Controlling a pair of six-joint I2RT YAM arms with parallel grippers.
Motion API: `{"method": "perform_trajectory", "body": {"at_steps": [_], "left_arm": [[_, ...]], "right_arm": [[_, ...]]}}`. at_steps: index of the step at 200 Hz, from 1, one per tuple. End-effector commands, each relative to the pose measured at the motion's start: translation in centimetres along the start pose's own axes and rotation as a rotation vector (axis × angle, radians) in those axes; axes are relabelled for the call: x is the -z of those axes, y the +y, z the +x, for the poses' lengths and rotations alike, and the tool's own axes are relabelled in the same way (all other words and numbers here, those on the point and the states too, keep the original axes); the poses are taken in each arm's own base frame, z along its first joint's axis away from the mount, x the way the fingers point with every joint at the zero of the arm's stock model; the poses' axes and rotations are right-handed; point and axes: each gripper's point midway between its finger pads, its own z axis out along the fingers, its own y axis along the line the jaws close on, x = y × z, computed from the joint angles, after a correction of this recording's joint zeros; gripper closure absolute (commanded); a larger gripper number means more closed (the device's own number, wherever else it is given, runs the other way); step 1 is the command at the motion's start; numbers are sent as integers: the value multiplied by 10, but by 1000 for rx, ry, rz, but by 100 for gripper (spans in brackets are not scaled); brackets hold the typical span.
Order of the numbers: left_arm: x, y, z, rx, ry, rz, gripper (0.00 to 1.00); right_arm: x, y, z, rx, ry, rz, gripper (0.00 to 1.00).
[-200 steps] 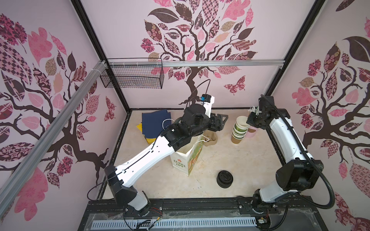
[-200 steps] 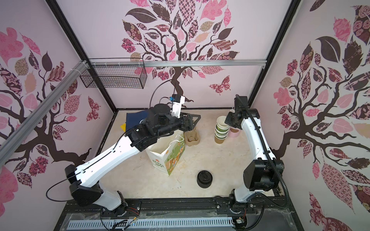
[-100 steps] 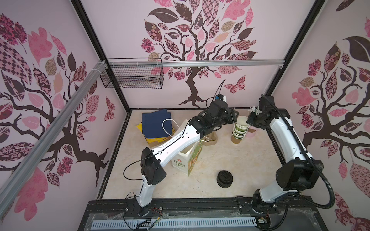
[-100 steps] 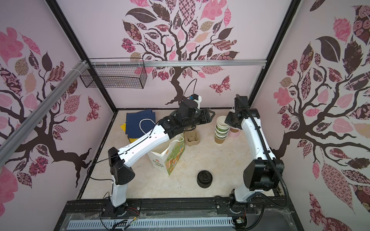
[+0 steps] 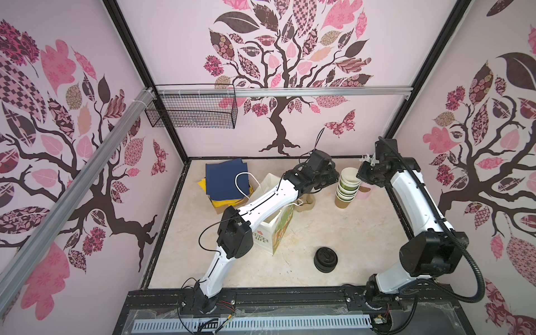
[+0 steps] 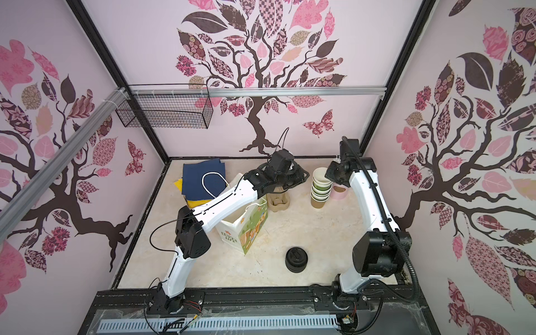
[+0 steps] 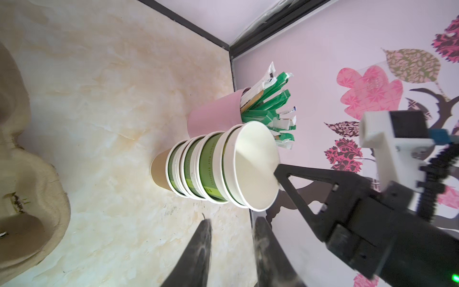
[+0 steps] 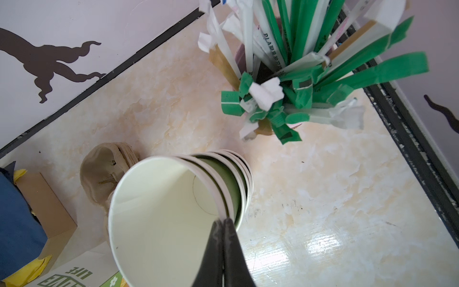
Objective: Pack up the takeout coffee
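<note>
top views: L gripper jaws apart, empty, beside cup stack; R gripper at its rim; takeout coffee not seen anywhere; bag inside hidden by L arm | L wrist: risk: L gripper knocks stack into straw cup | R wrist: R gripper pinched together on top cup rim; thin hold could slip or drag nested cups up

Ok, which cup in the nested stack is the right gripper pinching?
The topmost cup: the right gripper is shut on its white rim. The cups nested beneath it are not gripped.
</note>
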Motion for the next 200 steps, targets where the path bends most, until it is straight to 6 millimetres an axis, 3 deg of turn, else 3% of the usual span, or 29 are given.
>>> {"method": "perform_trajectory", "body": {"at_steps": [1,59,125,200], "left_arm": [[-10,-8,2,34,23,45,70],[-27,-5,10,63,58,73,69],[-17,-7,3,78,10,79,63],[-34,-2,6,112,30,84,69]], "right_arm": [[1,5,-5,-13,-4,-19,100],[1,4,-3,-12,1,-18,100],[4,2,-3,-15,-4,-11,100],[7,4,-3,-14,-2,-19,100]]}}
